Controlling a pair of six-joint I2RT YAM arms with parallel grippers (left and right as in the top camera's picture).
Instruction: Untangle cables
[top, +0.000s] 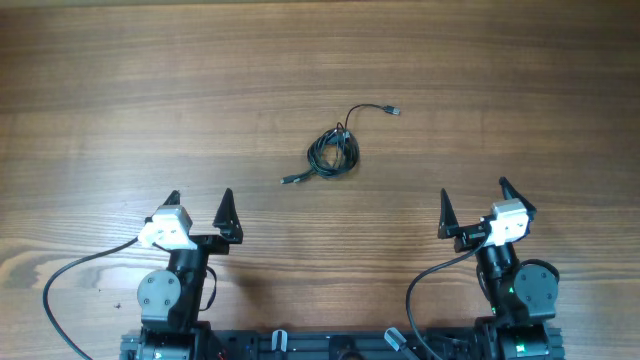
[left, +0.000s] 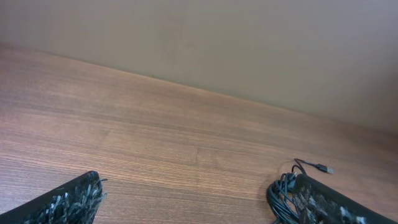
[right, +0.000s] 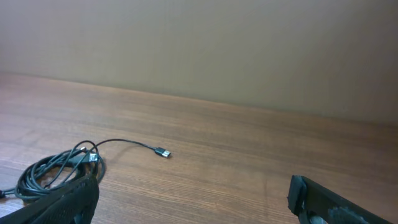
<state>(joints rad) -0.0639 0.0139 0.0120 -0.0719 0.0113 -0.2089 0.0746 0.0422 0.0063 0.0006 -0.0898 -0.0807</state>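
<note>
Cables (top: 334, 152), thin glossy black wire wound into a small rough coil, lie on the wood-grain table (top: 120, 90) ahead of both grippers and between them, well clear of each. One free end trails away from the arms and toward the right gripper's side, ending in a small plug (top: 394, 110); a shorter end points back toward the left gripper (top: 200, 206). Left gripper and right gripper (top: 474, 202) both stand with fingers spread apart, holding nothing.

From my left wrist view, the cables (left: 287, 186) sit partly behind a finger (left: 329, 202), and the frame's bottom edge cuts them off. On the right wrist view a finger (right: 59, 202) covers the coil's lower side. Overhead, I can't count the strands.
</note>
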